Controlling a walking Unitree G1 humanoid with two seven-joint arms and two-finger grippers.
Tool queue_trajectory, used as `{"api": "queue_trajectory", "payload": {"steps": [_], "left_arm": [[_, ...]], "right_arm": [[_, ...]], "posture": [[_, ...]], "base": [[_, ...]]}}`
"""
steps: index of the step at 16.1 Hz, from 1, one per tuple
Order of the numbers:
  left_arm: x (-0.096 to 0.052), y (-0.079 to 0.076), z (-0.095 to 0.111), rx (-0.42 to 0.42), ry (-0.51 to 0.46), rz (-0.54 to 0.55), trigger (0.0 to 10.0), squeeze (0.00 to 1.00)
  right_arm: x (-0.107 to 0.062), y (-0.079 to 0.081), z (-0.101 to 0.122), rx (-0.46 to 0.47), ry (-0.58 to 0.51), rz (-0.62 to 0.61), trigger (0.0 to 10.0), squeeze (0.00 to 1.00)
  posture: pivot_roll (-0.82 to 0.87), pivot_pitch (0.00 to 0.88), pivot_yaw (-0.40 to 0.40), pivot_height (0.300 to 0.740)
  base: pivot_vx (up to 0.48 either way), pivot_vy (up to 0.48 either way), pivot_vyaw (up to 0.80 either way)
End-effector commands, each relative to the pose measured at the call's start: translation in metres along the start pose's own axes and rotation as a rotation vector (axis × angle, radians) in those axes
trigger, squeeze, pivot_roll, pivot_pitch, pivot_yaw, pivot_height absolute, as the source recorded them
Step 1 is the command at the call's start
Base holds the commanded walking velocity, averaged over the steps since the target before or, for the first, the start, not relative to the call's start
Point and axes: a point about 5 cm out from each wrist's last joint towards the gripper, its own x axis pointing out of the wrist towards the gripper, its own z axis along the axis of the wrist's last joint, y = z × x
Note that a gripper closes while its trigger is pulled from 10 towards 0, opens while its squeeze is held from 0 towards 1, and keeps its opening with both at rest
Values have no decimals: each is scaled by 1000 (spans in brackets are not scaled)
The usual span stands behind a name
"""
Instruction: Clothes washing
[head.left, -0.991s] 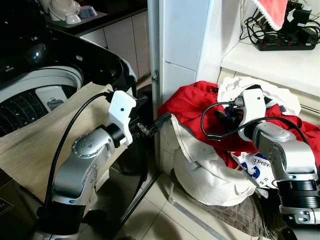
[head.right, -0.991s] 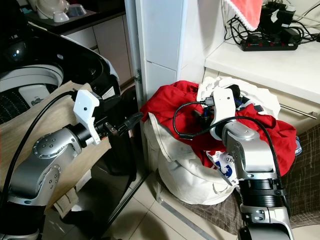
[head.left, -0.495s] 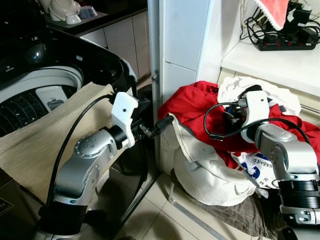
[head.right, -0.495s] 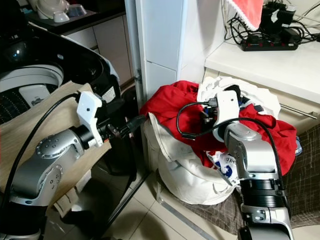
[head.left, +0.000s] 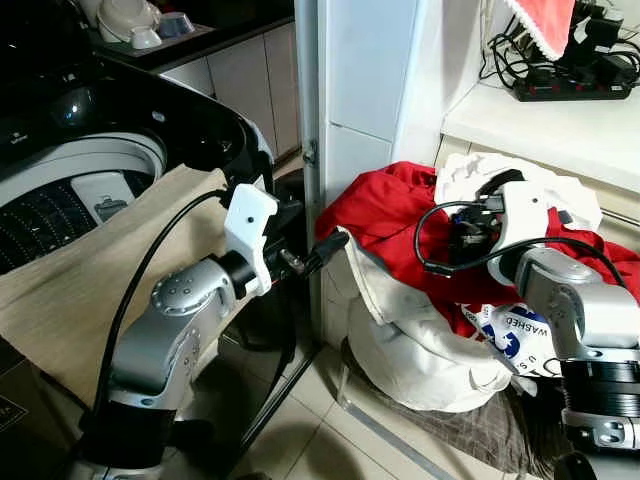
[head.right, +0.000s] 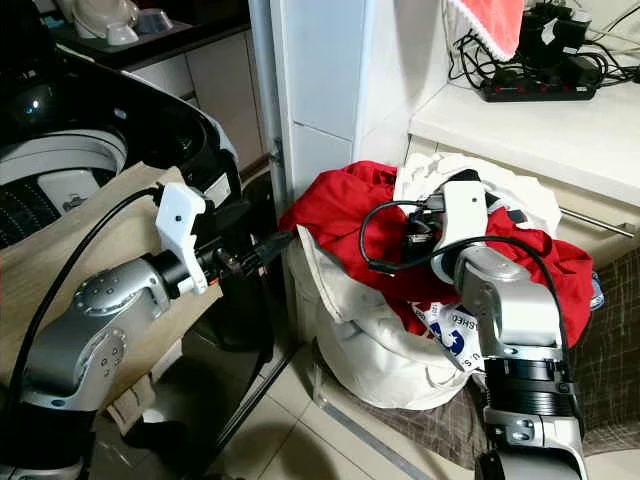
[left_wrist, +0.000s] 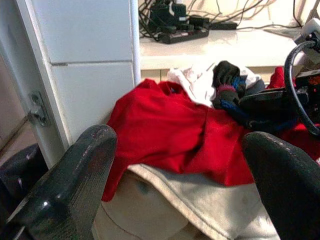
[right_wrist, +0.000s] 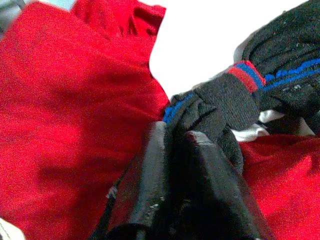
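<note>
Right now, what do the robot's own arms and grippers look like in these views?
Both arms are silver metal with rounded joint housings and black wrist collars. Each carries a white boxy wrist module, with a thick black cable looping from it back along the arm. The left gripper and right gripper each have two long black fingers with a matte, slightly scuffed surface.

One washing machine (head.left: 80, 150), one white laundry bag (head.left: 420, 340). One red garment (head.left: 385, 215), one dark sock (right_wrist: 225, 100) (striped cuff). Two grippers (head.left: 325, 245) (right_wrist: 175, 145)

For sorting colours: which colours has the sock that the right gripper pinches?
The sock is black with blue and red stripes, clearest in the right wrist view.
</note>
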Motion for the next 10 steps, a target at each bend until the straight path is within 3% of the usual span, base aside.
{"api": "queue_trajectory", "payload": {"steps": [1, 4, 7, 10], "left_arm": [[2, 3, 6, 27, -13, 17, 10000, 0], [6, 4, 10, 32, -47, 47, 10000, 0], [11, 4, 20, 42, -97, 51, 10000, 0], [23, -5, 34, 46, -169, -3, 10000, 0]], "right_arm": [[-4, 2, 8, 30, -38, 31, 0, 0], [-21, 1, 27, 111, -119, 131, 0, 0], [-36, 5, 53, 133, -196, 244, 0, 0], [-59, 26, 92, 183, -311, 510, 0, 0]], "posture": [[-106, 0, 58, 740], [-112, 0, 58, 740], [-117, 0, 57, 740], [-124, 0, 55, 740]], "base": [[0, 0, 0], [0, 0, 0], [0, 0, 0], [0, 0, 0]]}}
